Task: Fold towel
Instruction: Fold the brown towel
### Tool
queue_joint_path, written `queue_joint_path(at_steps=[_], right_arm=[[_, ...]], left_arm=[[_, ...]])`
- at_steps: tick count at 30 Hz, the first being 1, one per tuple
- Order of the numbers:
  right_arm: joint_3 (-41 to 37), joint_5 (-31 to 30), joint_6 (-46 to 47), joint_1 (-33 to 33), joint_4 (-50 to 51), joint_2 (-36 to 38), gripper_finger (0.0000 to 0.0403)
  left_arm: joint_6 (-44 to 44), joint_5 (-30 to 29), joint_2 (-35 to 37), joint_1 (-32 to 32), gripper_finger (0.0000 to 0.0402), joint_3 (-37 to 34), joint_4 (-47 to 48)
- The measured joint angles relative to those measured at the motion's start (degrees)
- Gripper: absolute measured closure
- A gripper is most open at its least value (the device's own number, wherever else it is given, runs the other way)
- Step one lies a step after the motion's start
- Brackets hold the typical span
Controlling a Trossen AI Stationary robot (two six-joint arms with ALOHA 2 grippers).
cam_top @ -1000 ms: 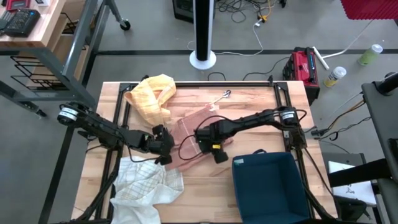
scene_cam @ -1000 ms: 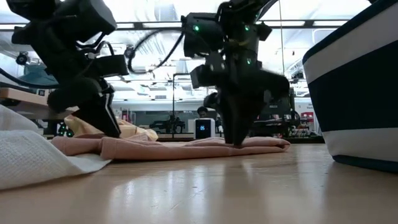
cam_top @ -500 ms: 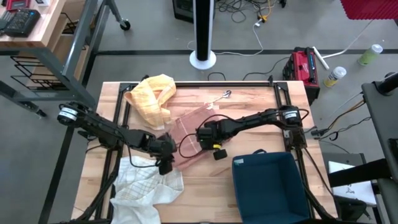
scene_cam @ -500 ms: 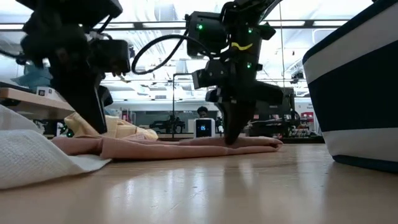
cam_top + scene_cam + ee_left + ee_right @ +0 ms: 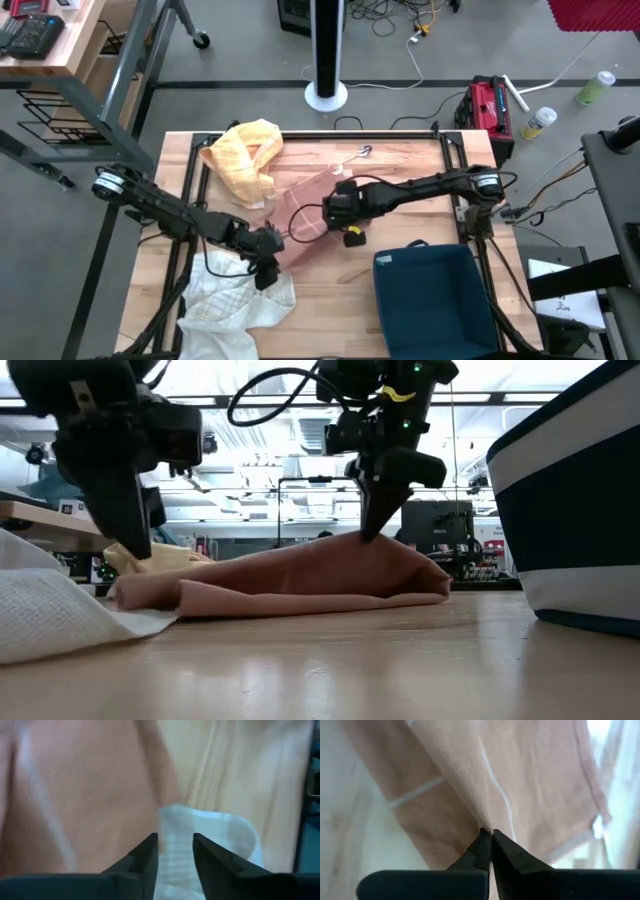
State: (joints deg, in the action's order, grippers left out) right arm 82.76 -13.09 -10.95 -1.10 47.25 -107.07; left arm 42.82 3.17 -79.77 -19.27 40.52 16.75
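Item: pink towel (image 5: pixel 300 215), lying near the middle of the wooden table (image 5: pixel 400 165); taken here as the landmark.

Step in hand (judged): opening lift of a fold. The right gripper (image 5: pixel 327 212) has its fingers closed tight on a pinch of the pink towel along its right-hand part; in the low view that pinch (image 5: pixel 372 538) is raised into a peak while the rest of the cloth lies on the table. The left gripper (image 5: pixel 266 266) stands at the towel's near-left corner, jaws parted a little and nothing between them; its wrist view shows the fingers (image 5: pixel 145 855) over the seam where the pink towel meets the white towel (image 5: pixel 210 832).

Next move (judged): the left gripper must take the pink corner alone, not the white cloth beneath or beside it, so both arms can carry an edge across.

Surroundings, relative to the pink towel:
- White checked towel (image 5: pixel 235 300): touching its near-left corner.
- Yellow towel (image 5: pixel 242 155): bunched just beyond its far-left side, at or near touching.
- Dark blue bin (image 5: pixel 435 300): near its right-front side, apart.
- Small metal object (image 5: pixel 362 152): beyond its far edge, apart.

Open room: bare wood lies beyond the far-right side of the pink towel and in a strip between it and the bin; the left side is crowded.
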Motion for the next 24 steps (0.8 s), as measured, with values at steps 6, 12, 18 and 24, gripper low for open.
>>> queue_joint_path(at_steps=[6, 12, 18, 24], right_arm=[[0.00, -0.60, 1.67, 0.00, 0.54, 0.13, 0.0402], [0.00, -0.60, 3.61, 0.00, -1.09, 0.13, 0.0403], [0.00, -0.47, 3.90, 0.00, -1.25, 0.13, 0.0403], [0.00, 0.16, 3.90, -0.11, -1.07, 0.13, 0.0403]], left_arm=[[1.82, -6.42, -0.59, -1.04, 0.0228, -0.52, -1.88], [0.63, -6.65, -4.81, -1.16, 0.0203, -0.50, -7.72], [0.05, -4.80, -11.71, -1.33, 0.0191, 2.71, -5.92], [0.36, -8.00, -18.68, -1.35, 0.0211, 9.87, 3.44]])
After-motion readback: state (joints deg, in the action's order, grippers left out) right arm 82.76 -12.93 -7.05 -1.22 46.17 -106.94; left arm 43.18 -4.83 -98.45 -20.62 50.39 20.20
